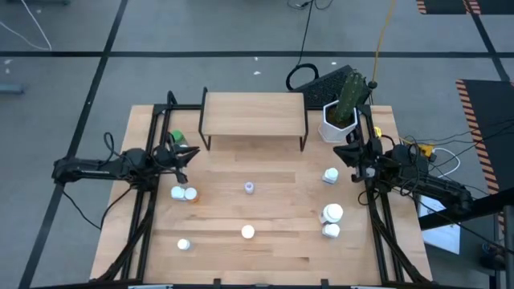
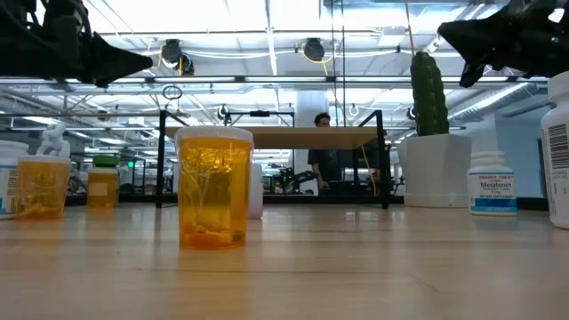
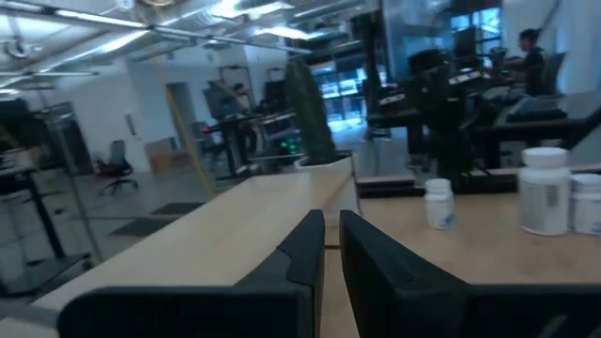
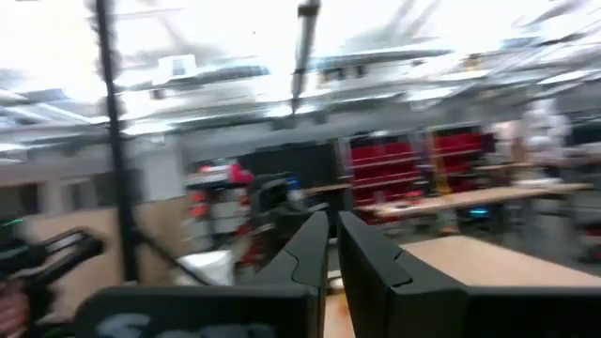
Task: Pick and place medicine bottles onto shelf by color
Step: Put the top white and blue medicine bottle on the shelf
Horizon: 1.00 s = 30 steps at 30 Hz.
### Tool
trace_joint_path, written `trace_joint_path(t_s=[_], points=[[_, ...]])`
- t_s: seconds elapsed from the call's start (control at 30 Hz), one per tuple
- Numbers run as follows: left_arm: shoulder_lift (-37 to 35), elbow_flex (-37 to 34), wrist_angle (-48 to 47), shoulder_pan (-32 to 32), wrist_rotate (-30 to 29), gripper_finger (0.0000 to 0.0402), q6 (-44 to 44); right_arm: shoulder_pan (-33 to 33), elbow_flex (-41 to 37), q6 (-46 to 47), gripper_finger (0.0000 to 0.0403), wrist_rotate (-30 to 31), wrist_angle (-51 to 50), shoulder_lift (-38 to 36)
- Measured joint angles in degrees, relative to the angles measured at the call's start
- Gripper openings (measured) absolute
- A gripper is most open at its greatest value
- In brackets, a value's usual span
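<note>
The shelf stands on black legs at the table's far middle, with nothing on its board. Medicine bottles stand scattered on the table. A green one and two side by side are at the left. Small ones are in the middle and near side, and white ones are at the right. An orange bottle shows close in the low view. My left gripper is shut, raised left of the shelf, by the green bottle. My right gripper is shut, raised near the cactus pot.
A white hexagonal pot with a green cactus stands at the shelf's right end, close to my right gripper. A black chair stands beyond the table's far edge. In the low view a person shows in the room behind the shelf.
</note>
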Motion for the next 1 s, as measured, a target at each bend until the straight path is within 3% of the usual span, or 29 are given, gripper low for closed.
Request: trace_joint_path(t_s=[0.27, 0.43, 0.63, 0.8, 0.93, 1.0], points=[[2.0, 0.0, 0.6, 1.5, -3.0, 0.0055, 0.2, 0.0, 0.5, -4.8, 0.0020, 13.7, -2.2, 4.5], [7.0, 0.0, 7.5, 1.7, -2.9, 0.0094, -0.1, 0.0, 7.3, -5.8, 0.0032, 12.3, -18.7, 11.7], [14.3, 0.0, 15.1, 1.7, -1.2, 0.0142, -5.1, 0.0, 16.8, -9.5, 0.0108, 10.2, -32.3, 22.0], [20.1, 1.1, 16.7, 1.7, -0.8, 0.0159, -7.6, 0.0, 17.5, -10.4, 0.0172, 6.1, -28.1, 27.7], [24.6, 3.5, 16.5, 1.9, -0.9, 0.0161, -6.2, 0.0, 17.4, -13.6, 0.0206, 7.1, -24.2, 31.3], [26.7, 4.3, 16.4, 2.3, -1.1, 0.0161, -4.8, 0.0, 17.5, -16.0, 0.0217, 10.5, -21.6, 33.2]])
